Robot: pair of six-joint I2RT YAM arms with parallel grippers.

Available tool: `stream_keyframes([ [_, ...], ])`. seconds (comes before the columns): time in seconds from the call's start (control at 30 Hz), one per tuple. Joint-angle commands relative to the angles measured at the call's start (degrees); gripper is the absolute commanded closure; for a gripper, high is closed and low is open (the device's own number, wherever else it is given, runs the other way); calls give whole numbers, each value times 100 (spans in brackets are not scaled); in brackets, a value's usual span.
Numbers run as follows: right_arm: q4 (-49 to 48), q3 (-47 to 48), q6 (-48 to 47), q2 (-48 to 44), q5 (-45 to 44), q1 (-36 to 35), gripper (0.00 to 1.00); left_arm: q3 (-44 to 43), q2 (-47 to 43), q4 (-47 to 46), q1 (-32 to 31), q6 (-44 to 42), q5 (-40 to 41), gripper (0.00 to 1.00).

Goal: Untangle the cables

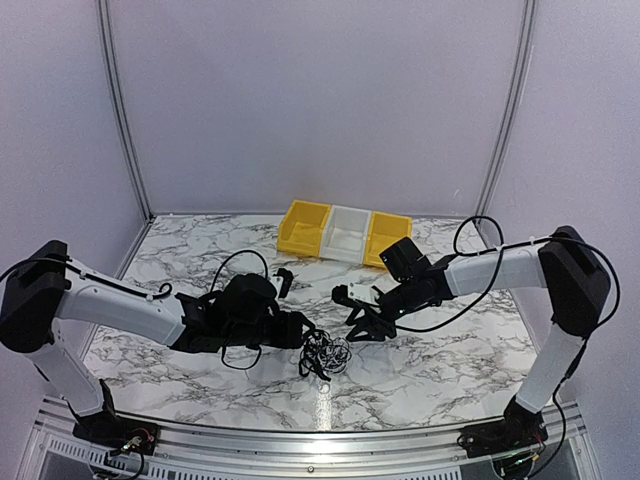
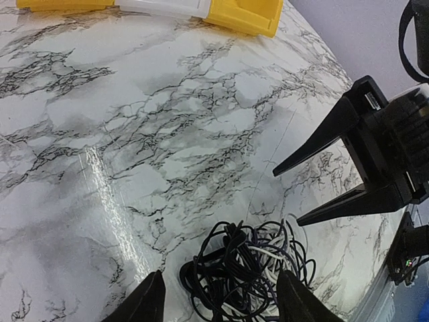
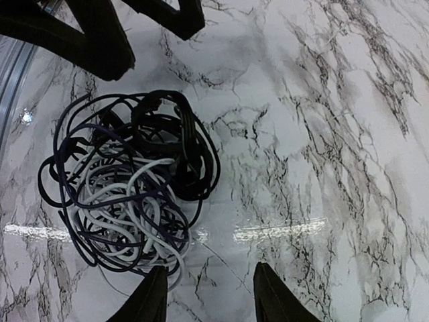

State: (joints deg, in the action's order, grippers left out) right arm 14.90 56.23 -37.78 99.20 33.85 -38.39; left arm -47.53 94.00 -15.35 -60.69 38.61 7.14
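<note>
The cables (image 1: 327, 353) lie in one loose knot of black, dark purple and whitish strands on the marble table, between the two grippers. My left gripper (image 1: 303, 330) is open just left of the knot; in the left wrist view the knot (image 2: 248, 272) sits between its fingers (image 2: 149, 300). My right gripper (image 1: 366, 327) is open and empty just right of the knot; in the right wrist view the knot (image 3: 127, 188) lies ahead and left of its fingertips (image 3: 153, 295).
Three bins, yellow (image 1: 304, 228), white (image 1: 348, 233) and yellow (image 1: 387, 236), stand at the back of the table. A small black camera is mounted on the left arm. The metal rail (image 1: 300, 440) runs along the near edge.
</note>
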Motion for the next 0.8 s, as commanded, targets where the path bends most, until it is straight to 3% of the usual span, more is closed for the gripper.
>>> stream_keyframes([
  [0.0,310,331,35,214,-53,-57,57,-102,-45,-200,-31,40,221,41],
  [0.27,478,528,157,350,-77,-61,76,-91,-96,-214,-40,-18,288,40],
  [0.43,855,706,89,519,208,-59,68,-76,-150,-229,-55,-31,375,39],
  [0.7,1097,830,51,624,333,-55,67,-7,-335,-240,-75,-51,479,39],
  [0.77,1197,894,18,687,285,-58,71,3,-374,-240,-84,-56,499,39],
])
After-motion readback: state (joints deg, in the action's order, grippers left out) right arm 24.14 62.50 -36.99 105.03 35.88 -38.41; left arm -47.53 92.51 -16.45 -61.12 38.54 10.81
